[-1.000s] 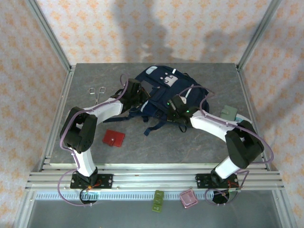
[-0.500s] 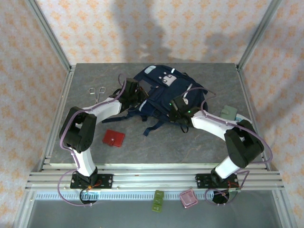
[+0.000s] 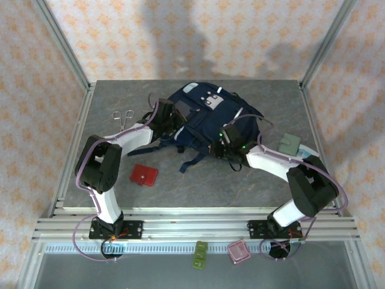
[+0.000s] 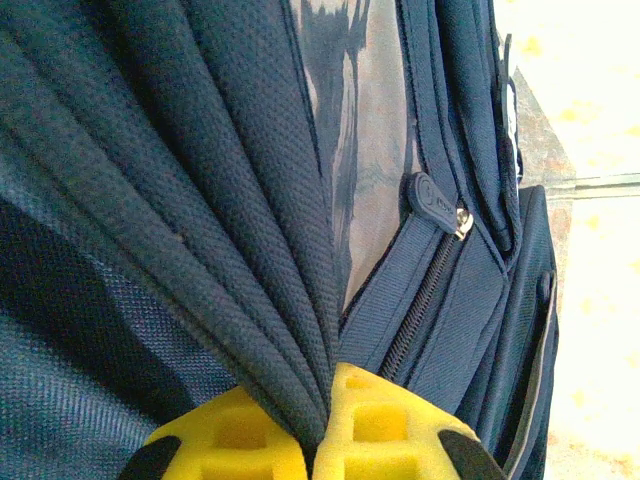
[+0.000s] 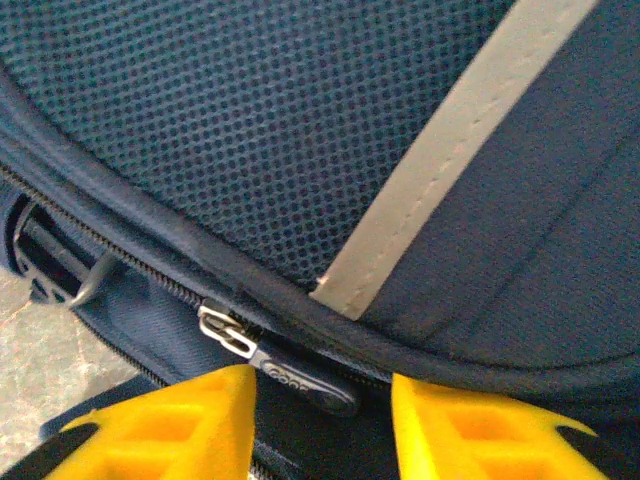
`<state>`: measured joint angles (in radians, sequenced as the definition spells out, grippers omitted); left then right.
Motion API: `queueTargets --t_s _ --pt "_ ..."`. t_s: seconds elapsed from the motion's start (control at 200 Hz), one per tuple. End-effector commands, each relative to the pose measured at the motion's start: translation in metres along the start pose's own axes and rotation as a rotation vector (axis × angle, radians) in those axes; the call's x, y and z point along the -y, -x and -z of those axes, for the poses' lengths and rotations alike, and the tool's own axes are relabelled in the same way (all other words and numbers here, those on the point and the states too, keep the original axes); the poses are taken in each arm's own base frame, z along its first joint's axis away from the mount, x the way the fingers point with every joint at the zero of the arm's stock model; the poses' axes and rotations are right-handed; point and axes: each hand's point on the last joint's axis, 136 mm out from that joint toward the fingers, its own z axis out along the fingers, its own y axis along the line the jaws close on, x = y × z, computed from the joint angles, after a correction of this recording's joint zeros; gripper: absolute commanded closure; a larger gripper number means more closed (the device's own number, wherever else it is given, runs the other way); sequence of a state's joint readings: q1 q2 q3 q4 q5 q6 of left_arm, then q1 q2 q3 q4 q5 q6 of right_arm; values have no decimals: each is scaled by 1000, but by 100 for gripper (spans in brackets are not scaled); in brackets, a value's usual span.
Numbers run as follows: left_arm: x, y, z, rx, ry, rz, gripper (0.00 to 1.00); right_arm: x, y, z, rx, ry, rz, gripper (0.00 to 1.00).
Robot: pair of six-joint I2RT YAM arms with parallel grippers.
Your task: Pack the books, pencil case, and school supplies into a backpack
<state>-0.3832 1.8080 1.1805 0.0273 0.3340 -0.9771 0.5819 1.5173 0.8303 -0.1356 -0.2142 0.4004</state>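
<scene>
Backpack (image 3: pixel 207 117) toward 12 o'clock of table (image 3: pixel 271 180). Left gripper (image 4: pixel 325 430) pinching its fabric fold at backpack's 9 o'clock; right gripper (image 5: pixel 322 400) spread, astride zipper pull (image 5: pixel 300 385), at 5 o'clock. Red square (image 3: pixel 144 175) at 7 o'clock, apart.

A zipper pull (image 5: pixel 300 380) sits in the gap between the right fingers (image 5: pixel 170 420); backpack (image 5: pixel 250 130) fabric blocks ahead, bare desk (image 5: pixel 40 370) lies leftward.

Embossed lettering on the backpack (image 5: pixel 300 120) zipper pull (image 5: pixel 300 385) is too blurred to read.
</scene>
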Motion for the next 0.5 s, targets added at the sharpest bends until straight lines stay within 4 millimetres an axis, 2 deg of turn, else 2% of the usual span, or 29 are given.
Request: queueTargets --t_s 0.0,0.07,0.215,0.496 --pt "13 12 5 33 -50 -15 100 -7 -6 -5 -23 51 26 65" --pt "13 12 5 34 -48 -15 100 -11 -7 -6 -26 76 29 70" --pt "13 11 5 32 -48 -14 100 -23 -10 -2 -26 156 30 72" --pt "12 9 3 26 -45 -12 100 -32 -3 8 28 220 46 71"
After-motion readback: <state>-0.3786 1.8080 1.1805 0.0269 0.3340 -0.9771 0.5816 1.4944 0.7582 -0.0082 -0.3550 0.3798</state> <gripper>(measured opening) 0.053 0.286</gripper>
